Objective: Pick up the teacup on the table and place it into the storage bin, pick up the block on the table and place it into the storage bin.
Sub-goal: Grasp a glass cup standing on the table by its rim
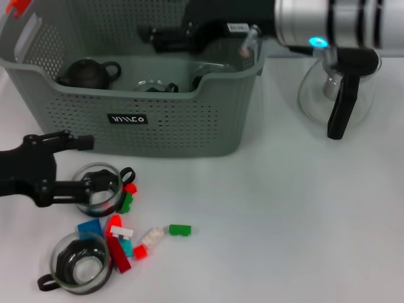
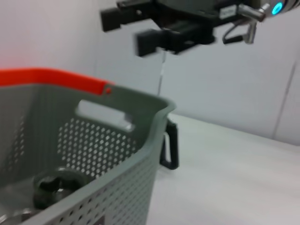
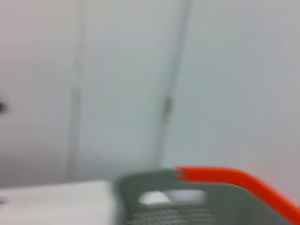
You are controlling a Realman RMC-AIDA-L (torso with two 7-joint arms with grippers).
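The grey-green perforated plastic storage bin [image 1: 164,113] stands at the back left of the white desk [image 1: 284,208]. Inside it lie a dark round teapot [image 1: 88,72] and some clear glassware.

The left gripper [image 1: 95,164] reaches in from the left edge, its black fingers [image 1: 88,185] spread above a clear glass teacup with a black handle [image 1: 101,188] that stands just in front of the bin; they do not touch it.

A second glass teacup [image 1: 79,262] sits nearer. Between and beside the cups lie scattered coloured blocks, among them a green block [image 1: 180,230].

The right gripper [image 1: 165,38] hangs above the bin's back, fingers parted and holding nothing. A glass carafe with a black handle [image 1: 338,95] stands right of the bin.
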